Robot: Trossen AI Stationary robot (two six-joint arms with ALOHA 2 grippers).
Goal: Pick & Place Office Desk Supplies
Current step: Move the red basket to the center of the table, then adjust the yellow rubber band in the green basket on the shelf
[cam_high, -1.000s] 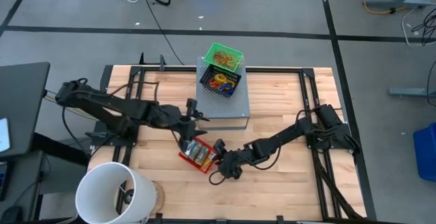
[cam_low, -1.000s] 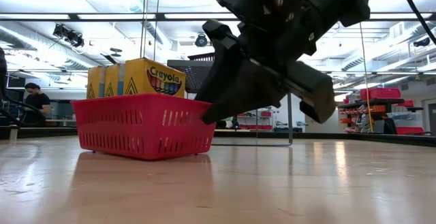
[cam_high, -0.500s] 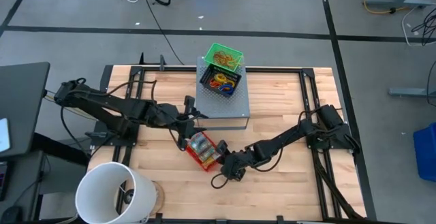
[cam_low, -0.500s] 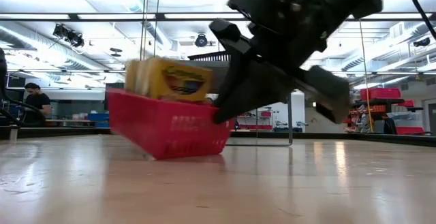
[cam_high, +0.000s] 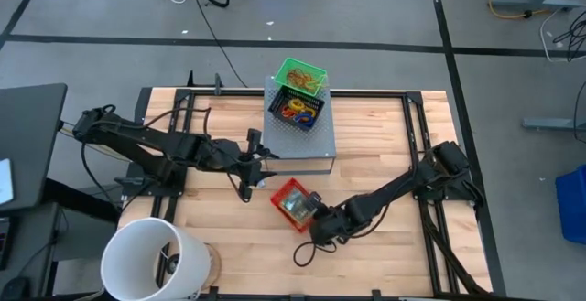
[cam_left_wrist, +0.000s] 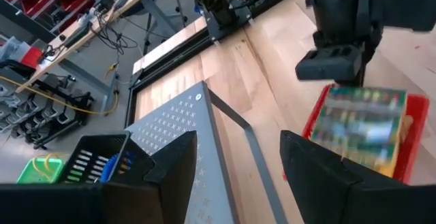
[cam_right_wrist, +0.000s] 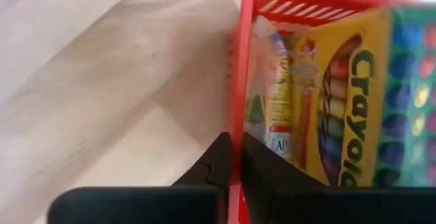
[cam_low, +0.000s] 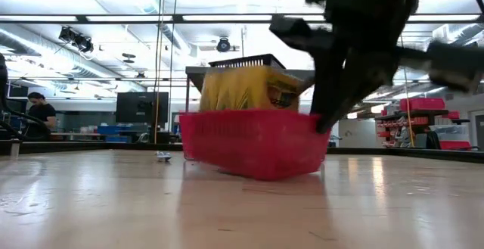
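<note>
crayon packets [cam_high: 295,202] sit in red basket [cam_high: 278,198] | right gripper [cam_high: 316,217] pinching basket's rim, packets just inside | left gripper [cam_high: 245,188] spread, nearby

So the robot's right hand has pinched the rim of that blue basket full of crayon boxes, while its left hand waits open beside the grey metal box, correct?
Nearly. The basket is red, not blue, as the right wrist view shows. The rest holds: the right hand is pinched on its rim, crayon boxes fill it, and the left hand waits open beside the grey metal box.
</note>
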